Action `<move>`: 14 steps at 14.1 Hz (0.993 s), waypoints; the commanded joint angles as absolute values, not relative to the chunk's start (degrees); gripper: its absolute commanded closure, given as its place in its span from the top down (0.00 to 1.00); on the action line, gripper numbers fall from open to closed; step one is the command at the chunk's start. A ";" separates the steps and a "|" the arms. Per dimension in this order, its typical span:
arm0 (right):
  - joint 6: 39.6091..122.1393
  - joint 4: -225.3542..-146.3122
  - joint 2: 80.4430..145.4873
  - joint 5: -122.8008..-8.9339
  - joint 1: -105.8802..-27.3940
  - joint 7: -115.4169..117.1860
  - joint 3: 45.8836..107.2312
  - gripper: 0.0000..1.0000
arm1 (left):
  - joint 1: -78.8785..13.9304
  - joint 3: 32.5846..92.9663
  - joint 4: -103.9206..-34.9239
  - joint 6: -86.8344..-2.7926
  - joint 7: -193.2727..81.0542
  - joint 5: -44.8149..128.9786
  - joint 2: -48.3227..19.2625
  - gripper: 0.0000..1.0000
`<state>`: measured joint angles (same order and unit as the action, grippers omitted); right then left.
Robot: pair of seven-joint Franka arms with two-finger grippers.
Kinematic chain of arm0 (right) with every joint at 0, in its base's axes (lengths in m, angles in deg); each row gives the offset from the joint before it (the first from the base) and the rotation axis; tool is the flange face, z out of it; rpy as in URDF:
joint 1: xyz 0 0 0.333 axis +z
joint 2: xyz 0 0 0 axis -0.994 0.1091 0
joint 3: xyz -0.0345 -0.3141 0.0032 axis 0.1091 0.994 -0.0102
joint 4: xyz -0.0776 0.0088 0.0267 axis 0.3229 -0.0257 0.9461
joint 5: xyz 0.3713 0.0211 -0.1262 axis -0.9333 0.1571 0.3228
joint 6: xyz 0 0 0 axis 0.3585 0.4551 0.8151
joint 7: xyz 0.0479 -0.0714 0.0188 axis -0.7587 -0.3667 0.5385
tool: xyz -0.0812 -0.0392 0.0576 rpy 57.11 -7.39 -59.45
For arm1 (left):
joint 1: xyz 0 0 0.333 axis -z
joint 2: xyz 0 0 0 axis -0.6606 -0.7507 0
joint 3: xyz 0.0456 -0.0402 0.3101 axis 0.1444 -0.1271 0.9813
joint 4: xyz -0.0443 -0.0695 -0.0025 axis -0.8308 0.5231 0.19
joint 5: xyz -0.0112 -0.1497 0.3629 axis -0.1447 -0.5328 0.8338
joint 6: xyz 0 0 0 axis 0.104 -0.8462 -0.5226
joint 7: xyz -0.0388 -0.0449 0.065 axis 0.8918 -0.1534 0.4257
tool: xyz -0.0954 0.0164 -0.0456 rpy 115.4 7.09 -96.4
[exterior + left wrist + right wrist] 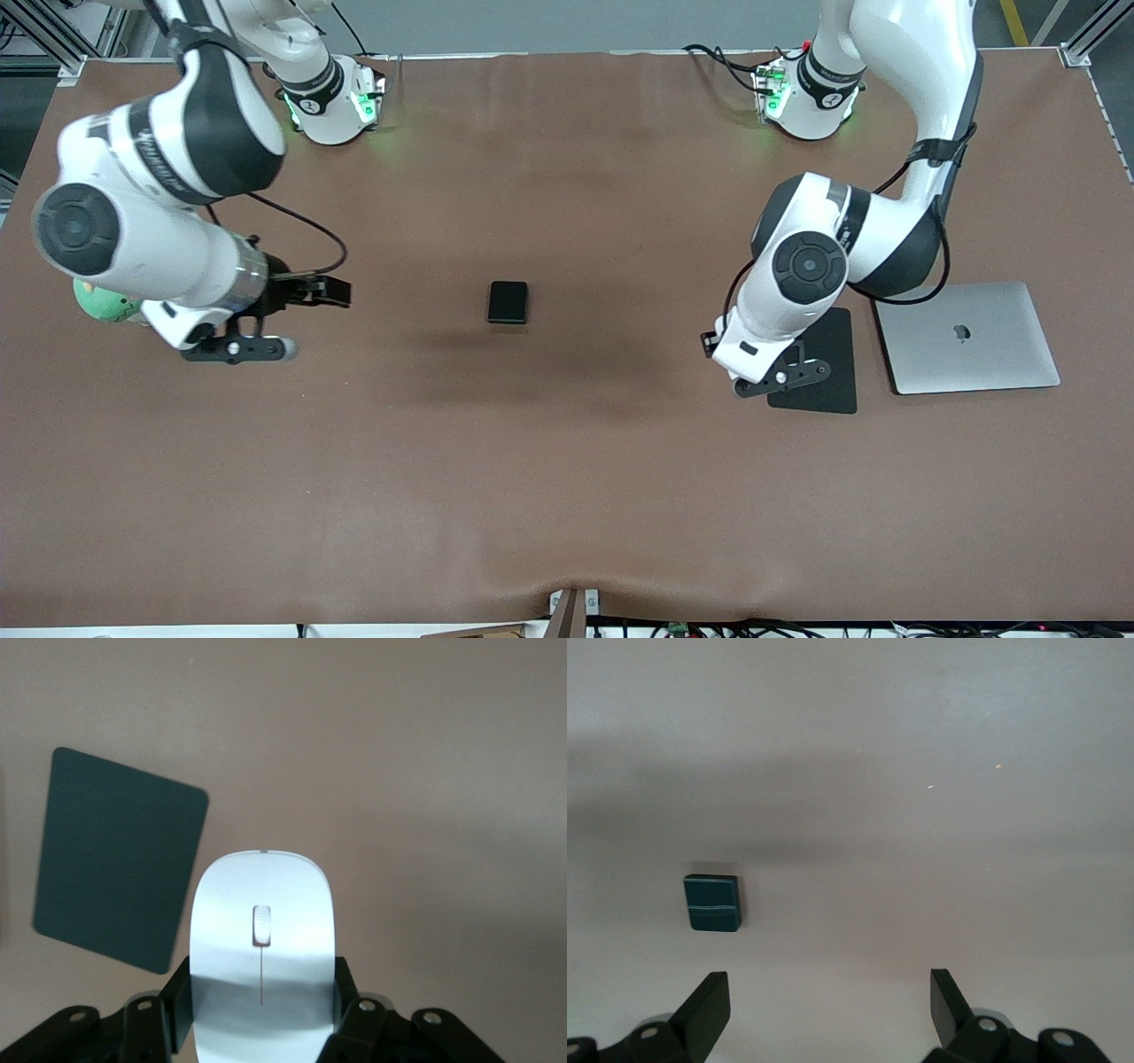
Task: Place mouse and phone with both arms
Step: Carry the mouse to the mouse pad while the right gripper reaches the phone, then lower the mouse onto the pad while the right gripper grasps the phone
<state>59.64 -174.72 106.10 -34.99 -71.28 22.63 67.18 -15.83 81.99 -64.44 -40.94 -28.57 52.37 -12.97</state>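
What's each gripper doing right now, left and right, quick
Left gripper: closed on the mouse, up in the air over the table beside the mouse pad.
Right gripper: open, holding nothing, over the bare table near the phone.

Counted up: 2 arms, 1 left arm [850,248] and 1 right arm [151,221]. 2 grippers too, left gripper [263,1019] and right gripper [830,1014], with 2 fingers [709,1010] each. Then 1 white mouse [262,939], 1 small black phone [508,302], 1 flat black mouse pad [828,390], 1 closed silver laptop [970,337], 1 green toy-ish thing [99,304]. All on 1 brown counter [567,461].
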 commanded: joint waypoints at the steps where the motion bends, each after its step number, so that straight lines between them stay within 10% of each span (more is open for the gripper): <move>1: 60.44 -174.00 107.43 -35.44 -68.72 26.47 67.59 1.00 | -18.58 81.36 -71.92 -41.12 -35.03 53.71 -6.58 0.00; 9: 65.52 -177.15 110.95 -36.32 -63.00 28.15 67.59 1.00 | -26.49 81.19 -74.99 -44.80 -50.77 53.71 -6.75 0.00; 14: 75.27 -179.36 115.50 -36.14 -56.51 36.57 67.59 1.00 | -28.07 81.37 -85.09 -61.56 -52.72 55.90 -7.36 0.00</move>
<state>72.46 -179.26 113.53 -35.66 -59.36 32.71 67.16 -27.00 81.97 -80.20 -55.37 -52.25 53.42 -8.14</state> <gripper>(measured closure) 0.000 0.379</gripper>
